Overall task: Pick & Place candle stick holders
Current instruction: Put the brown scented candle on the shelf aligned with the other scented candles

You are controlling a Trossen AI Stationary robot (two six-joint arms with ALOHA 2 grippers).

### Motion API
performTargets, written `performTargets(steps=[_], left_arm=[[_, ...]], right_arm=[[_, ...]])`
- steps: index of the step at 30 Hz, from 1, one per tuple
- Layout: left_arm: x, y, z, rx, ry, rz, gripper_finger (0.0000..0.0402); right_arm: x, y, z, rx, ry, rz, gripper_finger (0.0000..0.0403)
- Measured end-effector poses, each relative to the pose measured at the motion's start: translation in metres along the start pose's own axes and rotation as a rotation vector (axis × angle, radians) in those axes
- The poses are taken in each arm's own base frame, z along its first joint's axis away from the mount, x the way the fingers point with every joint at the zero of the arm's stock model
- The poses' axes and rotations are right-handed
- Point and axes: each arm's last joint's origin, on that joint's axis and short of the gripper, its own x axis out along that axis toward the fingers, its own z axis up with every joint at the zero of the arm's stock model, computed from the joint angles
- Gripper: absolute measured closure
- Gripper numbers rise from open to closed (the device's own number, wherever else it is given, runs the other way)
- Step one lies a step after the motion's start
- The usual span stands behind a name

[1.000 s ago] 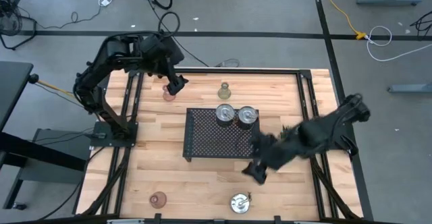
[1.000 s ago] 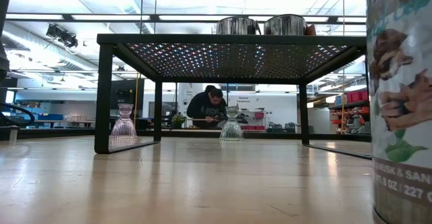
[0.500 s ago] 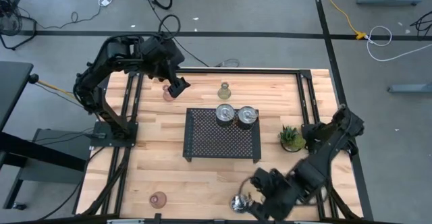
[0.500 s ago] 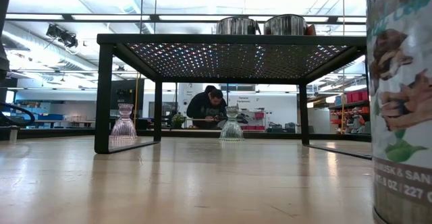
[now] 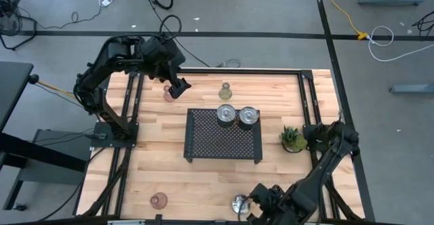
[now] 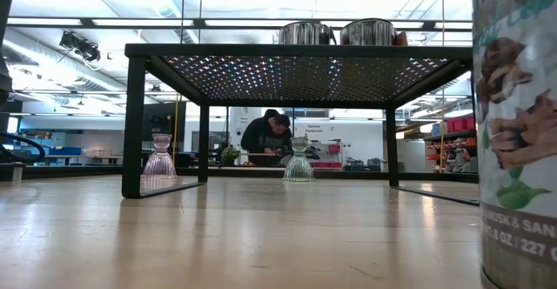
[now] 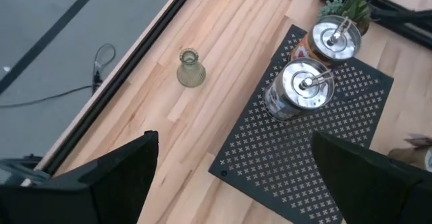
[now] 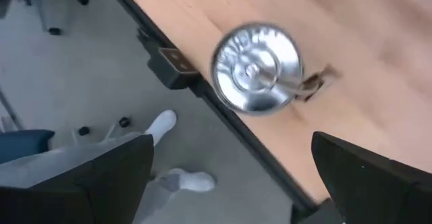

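Note:
Two silver-lidded cans [image 5: 226, 113] [image 5: 248, 117] stand on the black perforated tray [image 5: 203, 144]. A third silver-lidded can [image 5: 239, 203] stands at the table's near edge; it also shows in the right wrist view [image 8: 256, 67]. My right gripper [image 5: 256, 206] hovers open just right of it, touching nothing. An olive-green glass holder [image 5: 225, 91] stands behind the tray. One pink glass holder [image 5: 169, 95] stands at the far left, and another [image 5: 159, 200] at the near left. My left gripper [image 5: 178, 87] is open and empty beside the far pink one.
A small spiky potted plant [image 5: 293, 139] stands right of the tray. A person's shoes [image 8: 162, 126] show on the floor past the near edge. A printed can-like thing [image 6: 518, 132] fills the right of the low view. A person [image 6: 268, 138] sits far behind the table.
My right gripper has swung from the tray's near right corner toward the table's near edge and now hovers by the silver-lidded can there. The potted plant, hidden by the arm before, now shows. No holder has moved.

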Motion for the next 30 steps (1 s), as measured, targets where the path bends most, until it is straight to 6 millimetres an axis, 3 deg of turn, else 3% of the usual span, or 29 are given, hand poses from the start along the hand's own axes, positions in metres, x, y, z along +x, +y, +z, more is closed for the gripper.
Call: performTargets(steps=[5, 17, 22, 30], left_arm=[[0.000, 0.000, 0.000, 0.050, 0.000, 0.000, 0.0012], [0.000, 0.000, 0.000, 0.151, 0.000, 0.004, 0.0012], [0.000, 0.000, 0.000, 0.151, -0.001, 0.004, 0.0012], [0.000, 0.000, 0.000, 0.146, 0.000, 0.004, 0.0012]], right_arm=[[0.024, 0.011, 0.000, 0.018, 0.031, 0.058, 0.0003], [0.029, 0.028, 0.007, 0.015, 0.056, 0.221, 0.0003], [0.029, 0.026, 0.009, 0.052, 0.034, 0.190, 0.0003], [0.039, 0.010, 0.007, 0.345, 0.125, -0.002, 0.0003]])
